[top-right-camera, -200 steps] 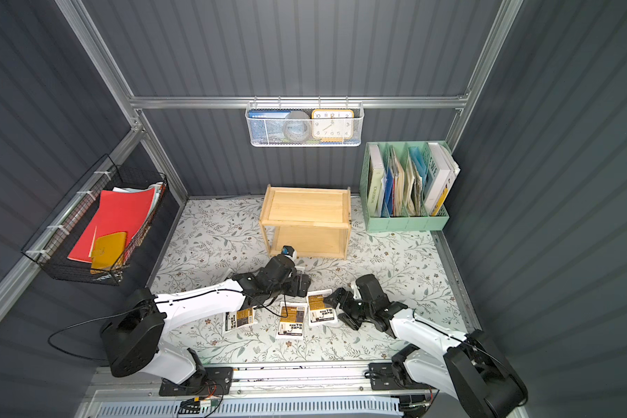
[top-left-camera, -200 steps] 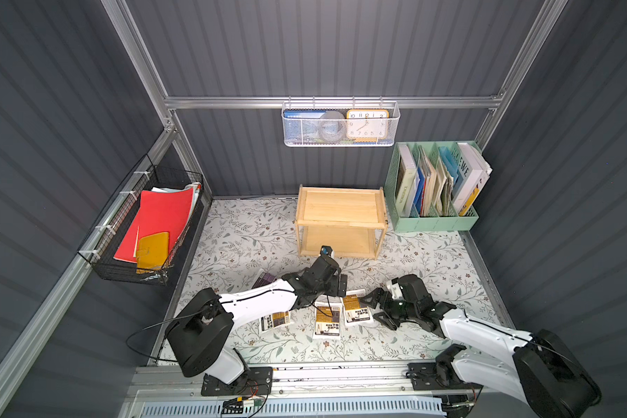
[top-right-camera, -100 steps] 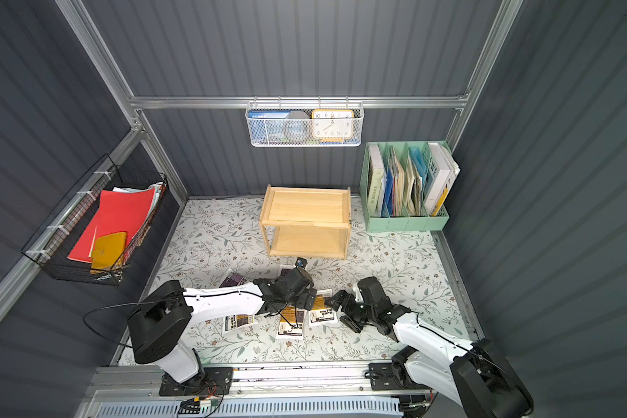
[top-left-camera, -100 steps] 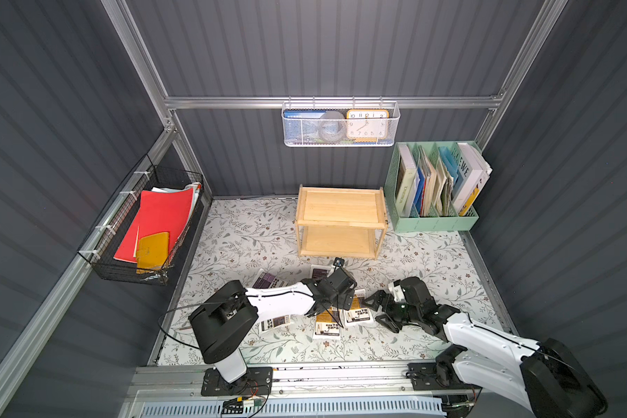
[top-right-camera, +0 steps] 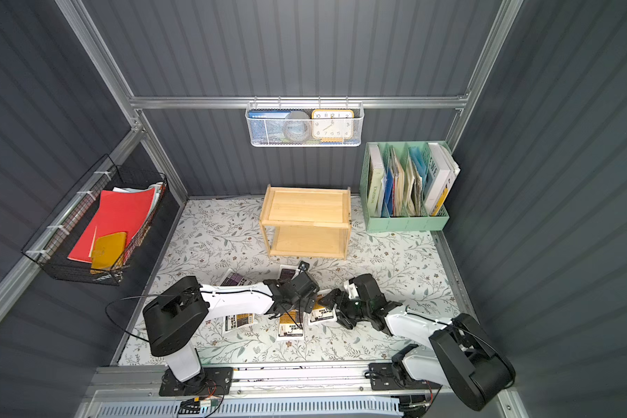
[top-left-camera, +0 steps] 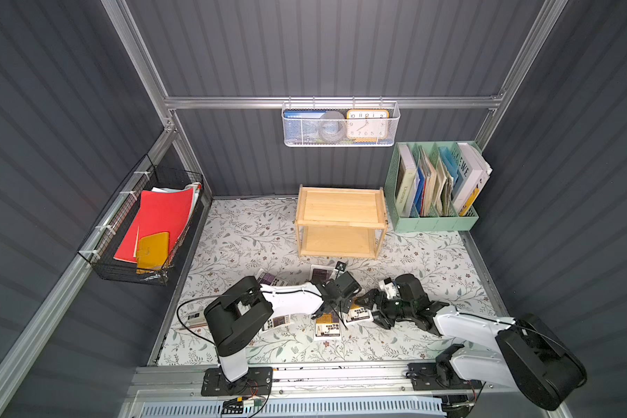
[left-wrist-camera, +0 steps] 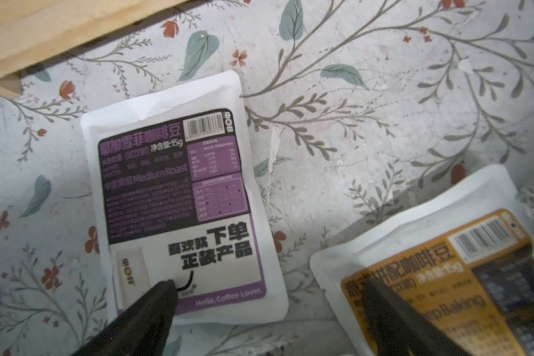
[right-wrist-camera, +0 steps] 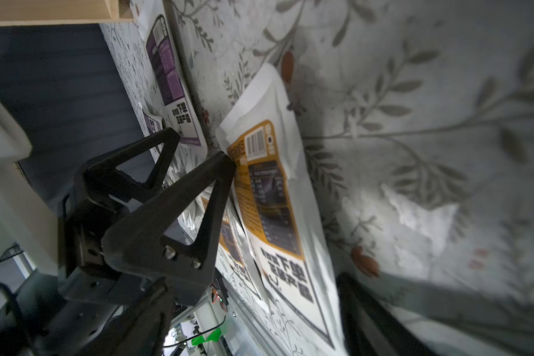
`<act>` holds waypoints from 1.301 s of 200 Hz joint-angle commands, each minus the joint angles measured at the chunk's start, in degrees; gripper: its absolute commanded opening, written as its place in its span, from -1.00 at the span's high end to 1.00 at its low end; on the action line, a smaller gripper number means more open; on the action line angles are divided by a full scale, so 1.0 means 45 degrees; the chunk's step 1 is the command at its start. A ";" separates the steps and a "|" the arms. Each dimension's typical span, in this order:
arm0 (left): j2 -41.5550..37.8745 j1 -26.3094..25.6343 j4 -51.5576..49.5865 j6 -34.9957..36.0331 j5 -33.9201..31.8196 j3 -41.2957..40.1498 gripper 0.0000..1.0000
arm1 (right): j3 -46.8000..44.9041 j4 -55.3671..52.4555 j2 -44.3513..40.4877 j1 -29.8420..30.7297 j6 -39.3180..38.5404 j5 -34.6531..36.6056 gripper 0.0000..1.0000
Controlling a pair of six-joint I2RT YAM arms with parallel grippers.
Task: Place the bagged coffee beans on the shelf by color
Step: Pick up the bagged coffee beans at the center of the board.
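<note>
On the floral tabletop (top-left-camera: 431,260), by descending size:

1. file organizer (top-left-camera: 433,221): far right corner, just beside the shelf (top-left-camera: 341,211). It is no part of the job.
2. shelf: middle of the far edge, open front towards the near edge. Both tiers are bare and no pouch is placed yet.
3. left gripper (left-wrist-camera: 267,283): low over the middle of the tabletop, jaws apart, holding nothing. In its wrist view one finger overlaps the purple pouch by the shelf (left-wrist-camera: 179,197), the other the right-hand yellow pouch (right-wrist-camera: 269,200). Contact cannot be told.
4. right gripper (right-wrist-camera: 253,277): low, reaching in from the right. Its jaws stand wide apart with that same yellow pouch's end between them, not clamped.
5. remaining pouches, flat on the tabletop towards the near edge: middle yellow pouch (top-left-camera: 328,327); left yellow pouch (top-left-camera: 280,322) and second purple pouch (top-left-camera: 270,279), both partly hidden by the left arm.

Step in hand (judged): first pick, with the right gripper taking the right-hand yellow pouch. The next move calls for closing on a thin, limp edge lying flush with the tabletop. The lift must then clear the left gripper's fingers, which crowd the same pouch.

Room: the strip between the pouches and the shelf front is open, as is the tabletop's right side. The tight spot lies between the two grippers. The shelf's raised rims call for a level entry.
</note>
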 commanded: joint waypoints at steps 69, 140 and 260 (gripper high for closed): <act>-0.0276 -0.0178 -0.0506 -0.0521 -0.0134 0.0011 -1.00 | -0.0501 -0.0990 0.0220 0.0024 0.0082 0.0425 0.28; -0.1058 -0.0181 -0.1118 -0.1140 -0.0074 0.1140 -1.00 | -0.0494 -0.2262 -0.1414 -0.0011 -0.0017 0.0687 0.83; -0.3922 0.0364 -0.2950 -0.2419 -0.1718 0.3027 -1.00 | 0.0518 -0.5574 -0.6478 -0.0007 0.0414 0.1034 0.93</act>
